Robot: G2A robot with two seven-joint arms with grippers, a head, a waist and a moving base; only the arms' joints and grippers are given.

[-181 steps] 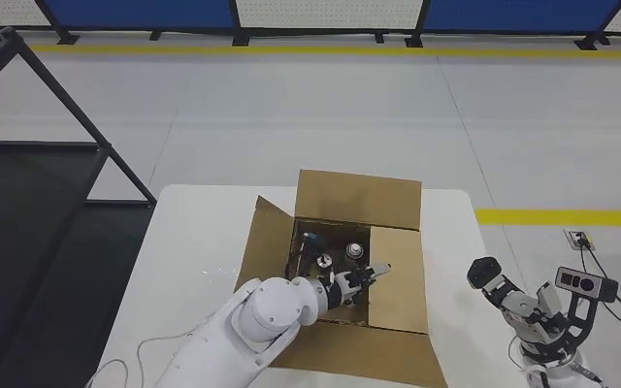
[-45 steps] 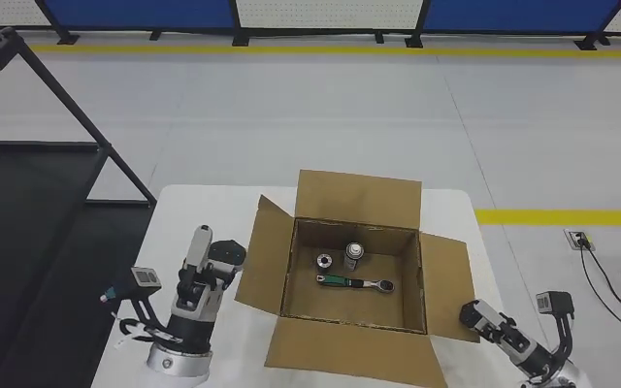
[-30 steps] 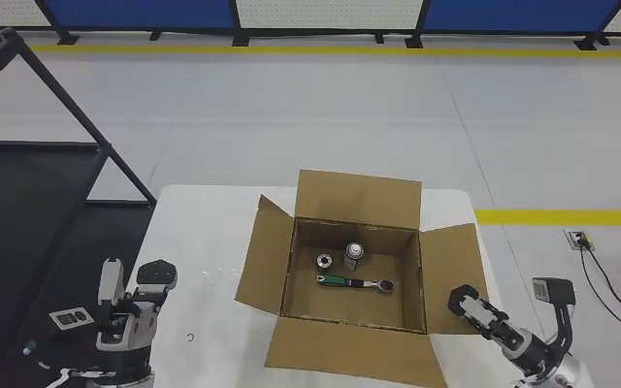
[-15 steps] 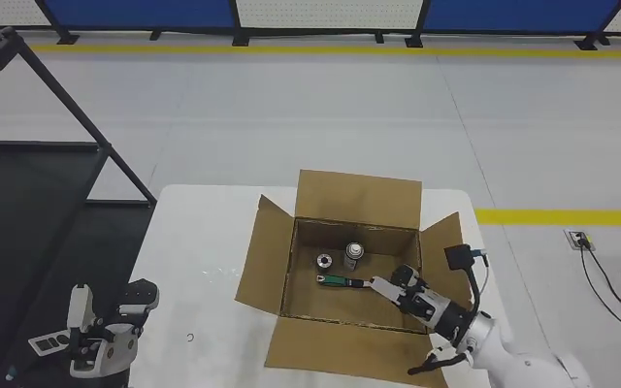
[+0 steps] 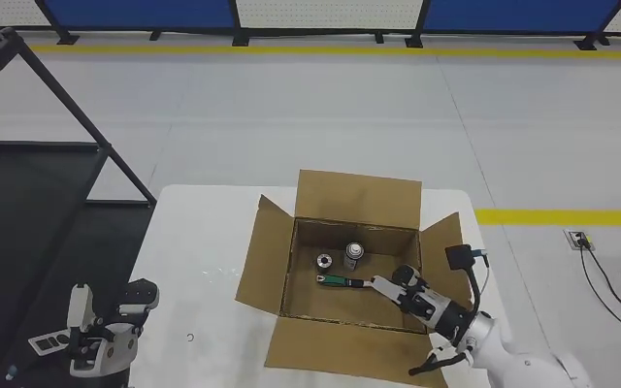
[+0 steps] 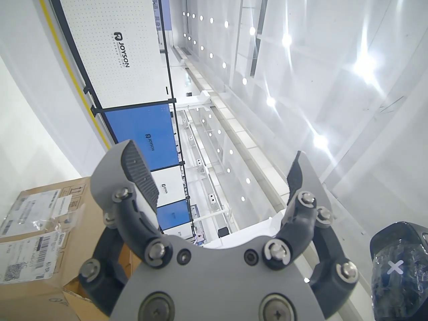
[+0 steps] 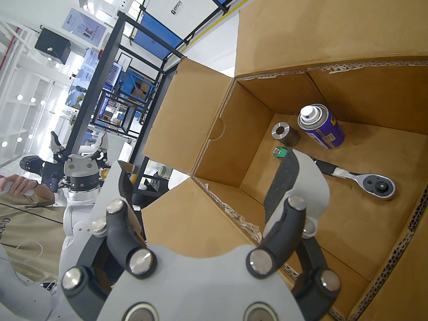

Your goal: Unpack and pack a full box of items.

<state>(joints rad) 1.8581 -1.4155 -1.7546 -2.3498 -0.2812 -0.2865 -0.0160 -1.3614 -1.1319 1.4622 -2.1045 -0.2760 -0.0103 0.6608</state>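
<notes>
Table (image 5: 199, 252) carried the open box (image 5: 358, 199). We noted the right gripper (image 5: 383, 285), jaws apart, above the box's 4 o'clock corner. The left gripper (image 5: 109, 301), jaws apart, sat at 8 o'clock from the box. On the box floor lay a wrench (image 5: 354, 283), with a spray can (image 5: 355, 254) upright at its 12 o'clock and a metal sleeve (image 5: 323, 260) at 11.

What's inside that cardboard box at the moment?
Three things on the floor of the box: an upright spray can, a short metal cylinder beside it, and a ratchet wrench lying flat. The right gripper covers part of its handle in the right wrist view.
</notes>
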